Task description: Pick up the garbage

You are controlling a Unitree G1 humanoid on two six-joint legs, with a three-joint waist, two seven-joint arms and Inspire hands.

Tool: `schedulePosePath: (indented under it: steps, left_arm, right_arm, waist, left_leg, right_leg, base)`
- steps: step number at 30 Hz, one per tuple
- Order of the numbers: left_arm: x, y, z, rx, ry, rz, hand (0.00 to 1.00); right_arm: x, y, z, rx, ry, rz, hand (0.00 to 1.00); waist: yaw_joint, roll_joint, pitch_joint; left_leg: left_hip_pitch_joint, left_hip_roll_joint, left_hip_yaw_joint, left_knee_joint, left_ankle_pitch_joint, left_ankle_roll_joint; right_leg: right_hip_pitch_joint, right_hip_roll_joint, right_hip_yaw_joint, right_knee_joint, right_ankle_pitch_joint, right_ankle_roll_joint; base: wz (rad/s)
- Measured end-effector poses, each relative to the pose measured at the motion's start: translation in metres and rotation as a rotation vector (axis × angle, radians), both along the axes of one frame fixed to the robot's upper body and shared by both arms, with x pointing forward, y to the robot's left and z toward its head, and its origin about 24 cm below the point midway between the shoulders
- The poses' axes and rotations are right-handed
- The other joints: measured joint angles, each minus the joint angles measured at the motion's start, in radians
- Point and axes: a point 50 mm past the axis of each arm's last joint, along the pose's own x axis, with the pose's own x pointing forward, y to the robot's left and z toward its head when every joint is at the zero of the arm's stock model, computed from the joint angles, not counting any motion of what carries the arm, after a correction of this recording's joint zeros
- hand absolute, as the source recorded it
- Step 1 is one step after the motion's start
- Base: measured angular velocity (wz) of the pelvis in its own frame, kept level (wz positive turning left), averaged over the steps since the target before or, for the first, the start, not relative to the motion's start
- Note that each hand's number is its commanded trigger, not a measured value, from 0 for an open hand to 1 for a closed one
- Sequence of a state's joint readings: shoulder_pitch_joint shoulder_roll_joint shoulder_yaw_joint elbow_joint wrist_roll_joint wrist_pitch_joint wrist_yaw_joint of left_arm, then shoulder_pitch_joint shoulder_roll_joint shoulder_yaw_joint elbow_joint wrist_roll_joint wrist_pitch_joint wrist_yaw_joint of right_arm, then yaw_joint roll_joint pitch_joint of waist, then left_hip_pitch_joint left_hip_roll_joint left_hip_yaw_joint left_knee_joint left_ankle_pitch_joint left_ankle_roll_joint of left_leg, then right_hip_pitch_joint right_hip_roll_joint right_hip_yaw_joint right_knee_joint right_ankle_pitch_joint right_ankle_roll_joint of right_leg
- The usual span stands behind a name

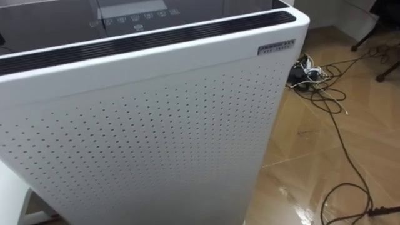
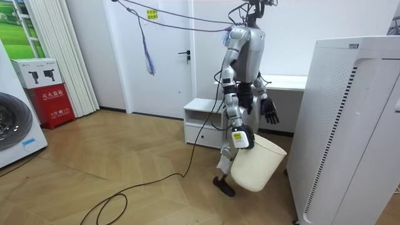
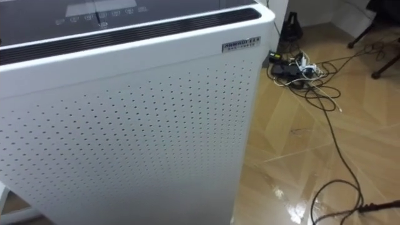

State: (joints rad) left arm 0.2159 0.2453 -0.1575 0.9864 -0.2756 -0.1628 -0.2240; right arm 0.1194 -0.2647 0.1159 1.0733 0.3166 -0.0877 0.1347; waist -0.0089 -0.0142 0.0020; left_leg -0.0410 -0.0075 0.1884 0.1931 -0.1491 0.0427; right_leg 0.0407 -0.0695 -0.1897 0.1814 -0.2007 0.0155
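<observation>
Now, right hand (image 2: 242, 138): I clasp the rim of the white bin (image 2: 256, 165), which hangs tilted by my legs.
Left hand (image 2: 270, 112): fingers spread, holding nothing.
Air purifier (image 1: 156, 125): directly before me, near the bin.

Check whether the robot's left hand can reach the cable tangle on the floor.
Probably not: the left hand hangs open at hip height, and the cable tangle lies on the floor beyond the air purifier's far corner.

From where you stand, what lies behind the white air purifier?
A tangle of cables lies on the floor past the right corner of the air purifier; anything behind its body is hidden.
</observation>
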Motion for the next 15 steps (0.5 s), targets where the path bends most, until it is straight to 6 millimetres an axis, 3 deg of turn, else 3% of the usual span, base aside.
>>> schedulePosePath:
  steps: [7, 15]
  left_arm:
    - [-0.041, 0.011, -0.009, 0.004, 0.106, 0.306, 0.0]
    - [-0.058, 0.013, -0.013, -0.022, 0.195, 0.449, 0.0]
  right_arm:
    - [-0.034, -0.002, -0.009, 0.022, 0.085, -0.195, 1.0]
    - [-0.045, 0.001, -0.013, 0.038, 0.134, -0.286, 1.0]
  waist:
    - [0.011, -0.005, 0.0002]
    - [0.015, -0.015, -0.0048]
  left_leg:
    - [0.034, -0.004, -0.001, -0.012, -0.001, -0.001]
    - [0.054, -0.005, 0.0, -0.022, -0.002, -0.002]
  right_leg:
    - [0.037, -0.001, -0.002, -0.015, 0.0, 0.0]
    - [0.058, 0.0, 0.001, -0.027, -0.001, 0.001]
  base:
    - [0.0]
    - [0.0]
